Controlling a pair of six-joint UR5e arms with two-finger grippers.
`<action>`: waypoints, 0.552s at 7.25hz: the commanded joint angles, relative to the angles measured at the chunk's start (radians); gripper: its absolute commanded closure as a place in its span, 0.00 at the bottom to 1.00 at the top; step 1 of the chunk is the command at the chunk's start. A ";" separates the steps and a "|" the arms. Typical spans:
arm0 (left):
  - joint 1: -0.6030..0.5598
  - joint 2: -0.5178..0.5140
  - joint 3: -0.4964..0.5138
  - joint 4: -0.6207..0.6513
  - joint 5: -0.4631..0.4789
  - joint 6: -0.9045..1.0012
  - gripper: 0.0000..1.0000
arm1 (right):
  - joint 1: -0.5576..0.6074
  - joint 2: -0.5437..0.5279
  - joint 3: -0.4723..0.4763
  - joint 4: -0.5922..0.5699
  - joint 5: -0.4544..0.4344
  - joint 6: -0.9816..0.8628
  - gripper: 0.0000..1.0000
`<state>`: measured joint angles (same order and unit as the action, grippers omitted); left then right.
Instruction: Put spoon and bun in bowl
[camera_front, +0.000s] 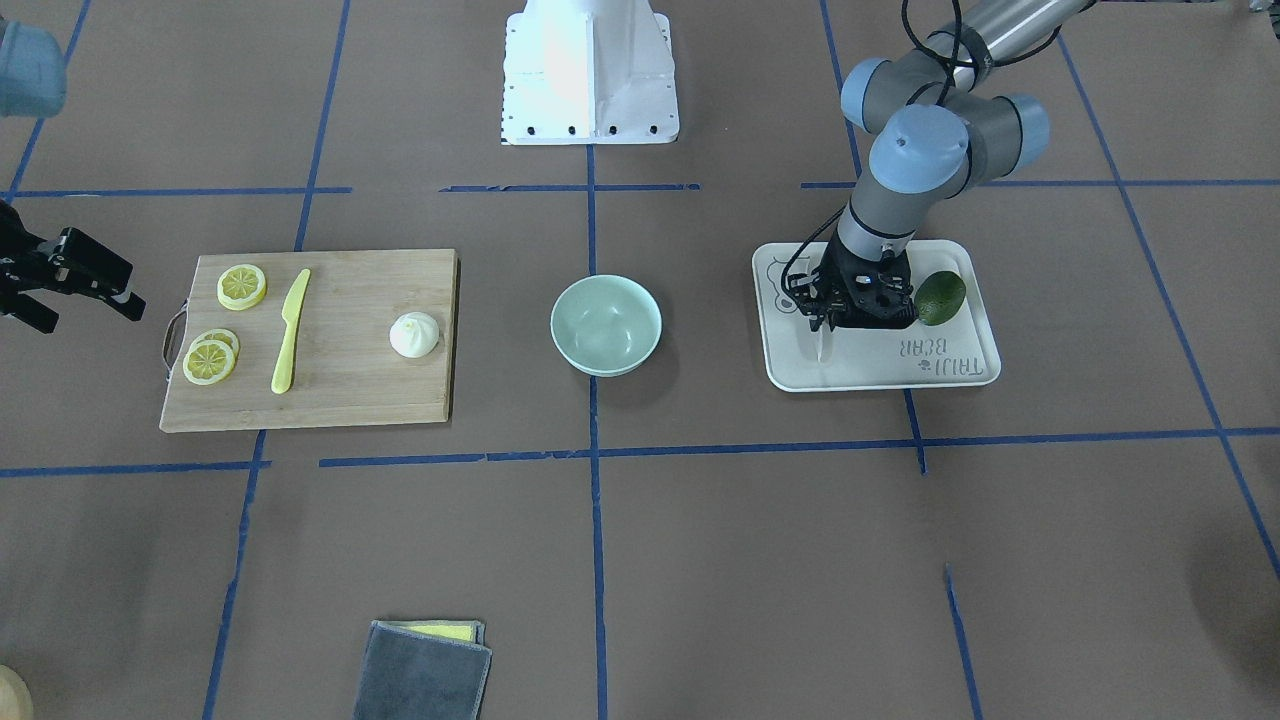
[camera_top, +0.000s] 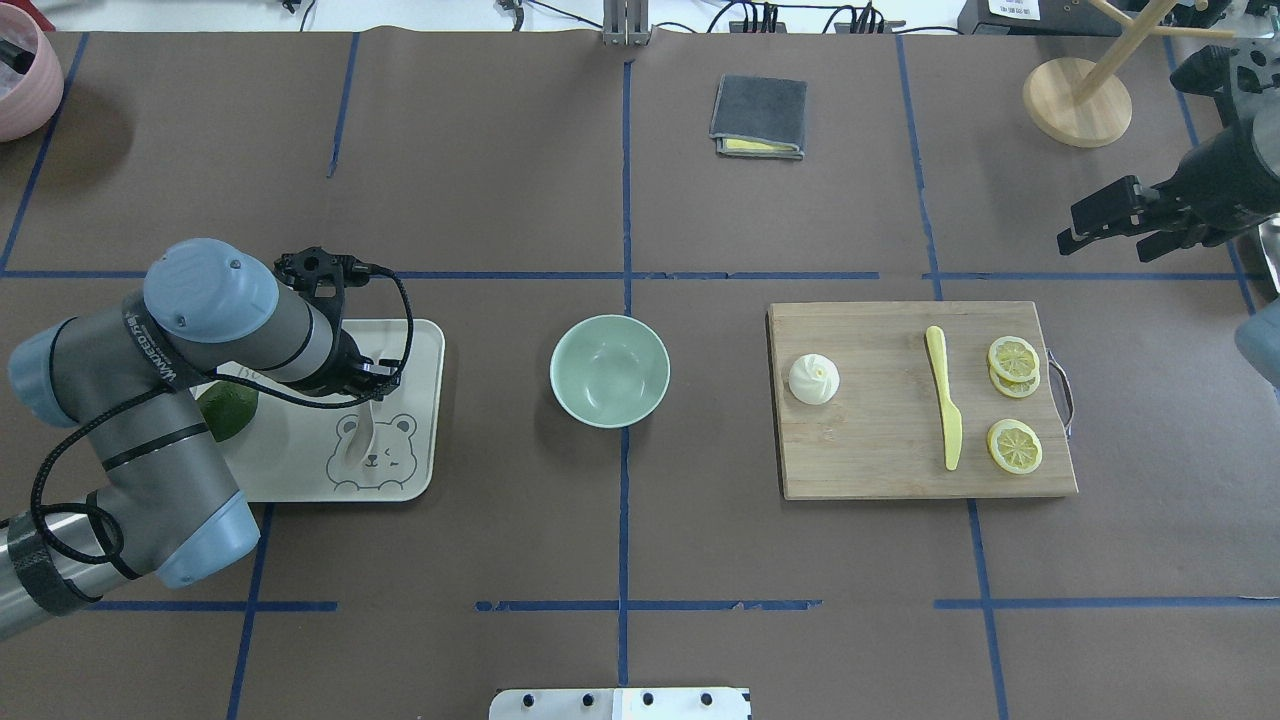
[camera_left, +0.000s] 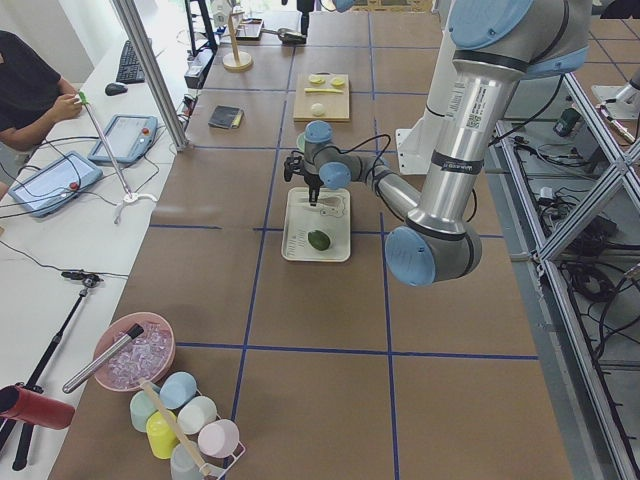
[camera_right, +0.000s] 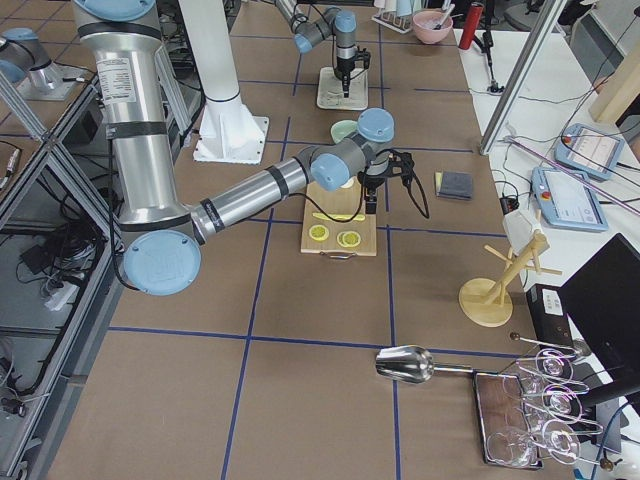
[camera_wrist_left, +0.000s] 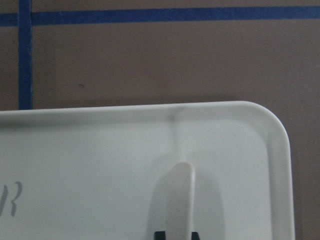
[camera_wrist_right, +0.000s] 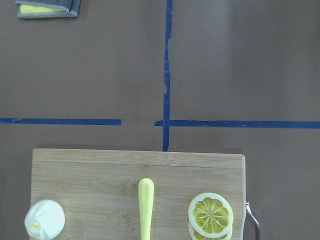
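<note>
The off-white spoon (camera_top: 358, 440) is over the white bear-print tray (camera_top: 300, 480), its handle end showing in the left wrist view (camera_wrist_left: 180, 200). My left gripper (camera_top: 368, 393) stands over the tray, shut on the spoon's handle, with its dark fingertips (camera_wrist_left: 159, 235) on either side. The white pleated bun (camera_top: 814, 379) sits on the wooden cutting board (camera_top: 880, 460) and also shows in the right wrist view (camera_wrist_right: 45, 220). The empty mint-green bowl (camera_top: 610, 370) stands mid-table between tray and board. My right gripper (camera_top: 1105, 243) is open and empty, raised beyond the board's far right corner.
A dark green avocado (camera_top: 228, 408) lies on the tray beside my left arm. A yellow plastic knife (camera_top: 943, 410) and lemon slices (camera_top: 1014, 445) share the board. A folded grey cloth (camera_top: 760, 115) and a wooden stand (camera_top: 1078, 100) are at the far side.
</note>
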<state>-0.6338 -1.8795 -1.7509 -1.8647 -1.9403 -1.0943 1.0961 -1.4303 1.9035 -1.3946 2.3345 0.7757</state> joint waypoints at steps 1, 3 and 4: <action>-0.062 -0.012 -0.066 0.074 -0.002 0.004 1.00 | -0.094 0.042 0.002 0.000 -0.073 0.115 0.00; -0.119 -0.099 -0.095 0.134 -0.075 -0.054 1.00 | -0.207 0.051 -0.003 0.105 -0.168 0.239 0.00; -0.118 -0.139 -0.082 0.128 -0.078 -0.169 1.00 | -0.282 0.088 -0.007 0.127 -0.247 0.308 0.00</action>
<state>-0.7401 -1.9663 -1.8381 -1.7423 -1.9971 -1.1553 0.9003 -1.3735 1.9007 -1.3111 2.1732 0.9915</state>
